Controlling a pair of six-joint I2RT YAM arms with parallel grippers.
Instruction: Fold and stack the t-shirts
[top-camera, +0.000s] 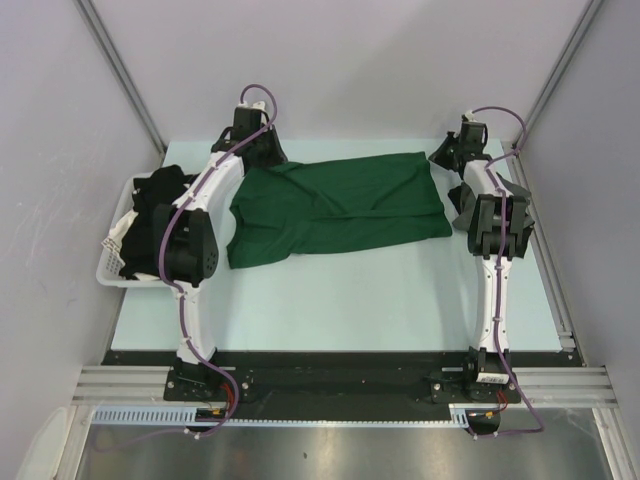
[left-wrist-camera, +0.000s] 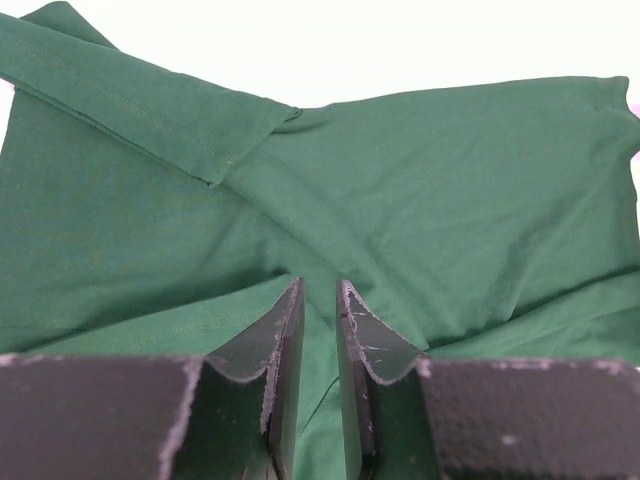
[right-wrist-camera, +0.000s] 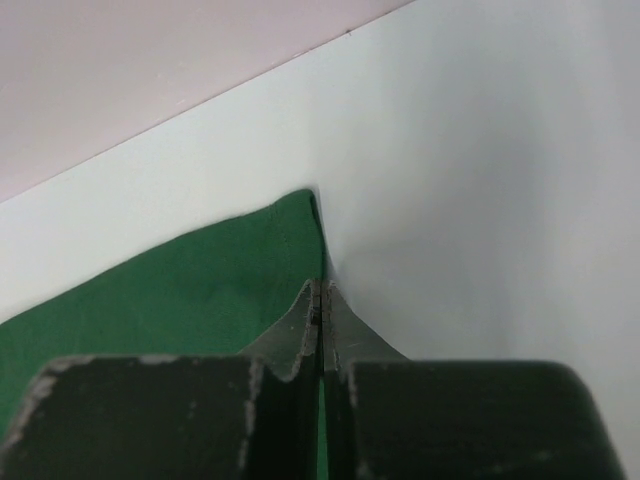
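Green t-shirt (top-camera: 340, 205) lies flat, left arm (top-camera: 205, 200) and right arm (top-camera: 492, 215) outstretched, right jaws pinching a far corner.

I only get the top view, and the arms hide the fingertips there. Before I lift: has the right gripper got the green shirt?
Observer: Yes. Its wrist view shows the right gripper shut on the edge of the green shirt, at a corner.
Operator: And the left?
Observer: The left gripper is slightly open above it. Cloth shows through the narrow gap, well below its tips.
Operator: Any folds near it?
Observer: A sleeve lies folded over the body just beyond it.
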